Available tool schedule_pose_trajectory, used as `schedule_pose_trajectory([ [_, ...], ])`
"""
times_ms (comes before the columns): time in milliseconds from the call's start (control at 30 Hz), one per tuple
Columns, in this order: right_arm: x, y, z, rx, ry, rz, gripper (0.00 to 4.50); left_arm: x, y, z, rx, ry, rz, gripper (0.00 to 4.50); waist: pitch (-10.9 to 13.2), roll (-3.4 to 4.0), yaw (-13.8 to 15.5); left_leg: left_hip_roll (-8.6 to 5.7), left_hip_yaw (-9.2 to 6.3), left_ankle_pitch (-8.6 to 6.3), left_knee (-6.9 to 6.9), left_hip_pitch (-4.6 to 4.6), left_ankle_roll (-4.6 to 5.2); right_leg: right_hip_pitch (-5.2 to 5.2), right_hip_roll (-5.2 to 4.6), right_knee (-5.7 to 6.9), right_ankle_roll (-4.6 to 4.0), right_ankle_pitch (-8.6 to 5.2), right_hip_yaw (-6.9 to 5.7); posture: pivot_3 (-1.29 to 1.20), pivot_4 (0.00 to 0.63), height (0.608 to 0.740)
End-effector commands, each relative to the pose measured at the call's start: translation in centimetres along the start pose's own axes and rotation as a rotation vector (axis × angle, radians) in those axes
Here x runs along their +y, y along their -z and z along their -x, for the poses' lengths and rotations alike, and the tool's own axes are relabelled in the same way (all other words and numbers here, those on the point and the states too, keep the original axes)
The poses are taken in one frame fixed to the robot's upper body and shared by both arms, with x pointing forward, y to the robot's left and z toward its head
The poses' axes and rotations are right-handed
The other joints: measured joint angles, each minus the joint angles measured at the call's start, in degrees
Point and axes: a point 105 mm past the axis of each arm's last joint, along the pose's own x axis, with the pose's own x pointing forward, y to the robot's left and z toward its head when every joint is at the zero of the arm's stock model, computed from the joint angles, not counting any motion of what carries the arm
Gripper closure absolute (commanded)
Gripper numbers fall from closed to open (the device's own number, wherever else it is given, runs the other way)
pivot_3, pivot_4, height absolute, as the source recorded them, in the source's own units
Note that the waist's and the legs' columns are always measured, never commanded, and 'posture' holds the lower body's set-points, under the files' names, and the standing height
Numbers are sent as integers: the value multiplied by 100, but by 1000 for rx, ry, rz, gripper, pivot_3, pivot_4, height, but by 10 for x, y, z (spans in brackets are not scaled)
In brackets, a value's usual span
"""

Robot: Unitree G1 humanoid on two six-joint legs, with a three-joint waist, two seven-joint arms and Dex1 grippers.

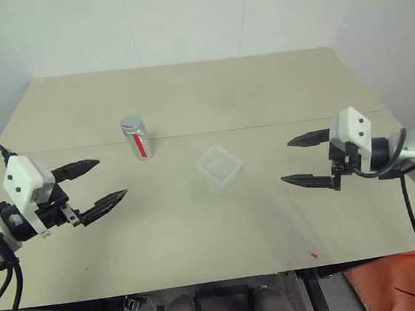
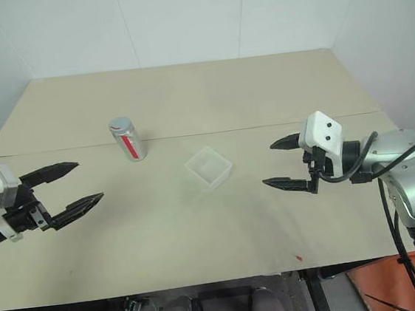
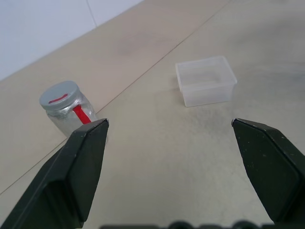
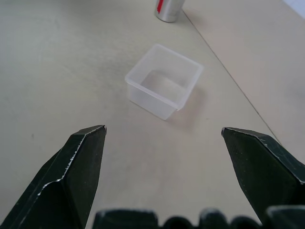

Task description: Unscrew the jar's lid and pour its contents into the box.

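since both my grippers, left gripper (image 1: 96,186) and right gripper (image 1: 303,160), hang spread wide and empty, nothing is started. jar (image 1: 137,138) stands upright, lid (image 3: 59,93) on, near the box (image 1: 218,165). risks i see: tipping the jar on approach, or nudging the light box.
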Motion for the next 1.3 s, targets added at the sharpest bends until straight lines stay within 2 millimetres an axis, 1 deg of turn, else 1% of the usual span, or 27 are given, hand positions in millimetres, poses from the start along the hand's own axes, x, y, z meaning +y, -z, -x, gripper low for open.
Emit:
schedule_pose_trajectory([
  [33,-5,-14,7,-20,37,51,0,3,-7,2,-12,-1,-39,28,0,0,-2,0,0,0,0,0,0,1,0,0,0,0,0,0,150,740],
  [133,-3,-16,9,-32,30,48,0,3,-7,1,-15,2,-39,28,0,0,-4,0,1,0,-2,2,0,-1,1,0,0,0,0,0,150,740],
  [367,-6,-15,8,-30,47,37,0,2,-5,-1,-8,-13,-42,28,0,0,-2,0,1,0,-3,2,-1,0,0,-1,0,0,0,0,150,740],
  [467,-19,-18,2,-45,149,28,0,5,6,-7,28,-82,-62,28,0,0,-14,0,1,0,-4,4,-1,2,0,-1,0,0,1,0,150,740],
  [533,-25,-25,-1,-62,195,24,0,11,15,-13,54,-161,-65,28,0,0,-19,-2,3,1,-4,5,-2,0,0,3,0,0,5,0,150,740],
  [633,-24,-32,-1,-79,200,47,0,12,26,-26,42,-259,-36,28,0,-1,-2,-2,2,1,-8,5,-2,1,0,2,0,1,5,0,150,740],
  [767,-26,-35,-1,-85,217,44,0,2,39,-42,34,-359,52,28,0,-3,29,-4,2,1,-9,-2,-1,0,-3,-6,2,2,5,0,150,740],
  [867,-21,-37,-2,-97,183,39,0,-8,48,-56,13,-439,114,28,-1,-3,30,-8,1,1,-8,1,-1,3,-7,-4,2,3,5,0,150,740],
  [967,-15,-41,-4,-142,112,-17,0,-10,56,-67,-1,-514,131,28,-1,-4,26,-7,-1,1,-9,5,-1,5,-6,1,2,4,5,0,150,740],
  [1033,-13,-43,-4,-181,61,-86,0,-2,59,-73,-18,-640,142,28,-1,-4,19,-6,-3,1,-9,7,-1,6,-5,1,2,4,6,0,150,740],
  [1133,-11,-37,-8,-131,29,-89,0,8,62,-81,-27,-762,139,28,-3,-6,25,-8,-9,1,-8,8,-1,9,-5,0,3,8,7,0,150,740],
  [1233,-8,-39,-9,-129,2,-83,0,11,66,-93,-24,-798,69,28,-3,-6,24,-9,-10,1,-9,8,0,10,-5,-6,4,8,6,0,150,740],
  [1300,-6,-40,-10,-135,-1,-86,0,13,69,-99,-25,-805,71,28,-3,-6,25,-9,-9,1,-9,4,0,7,-4,-6,4,8,6,0,150,740],
])
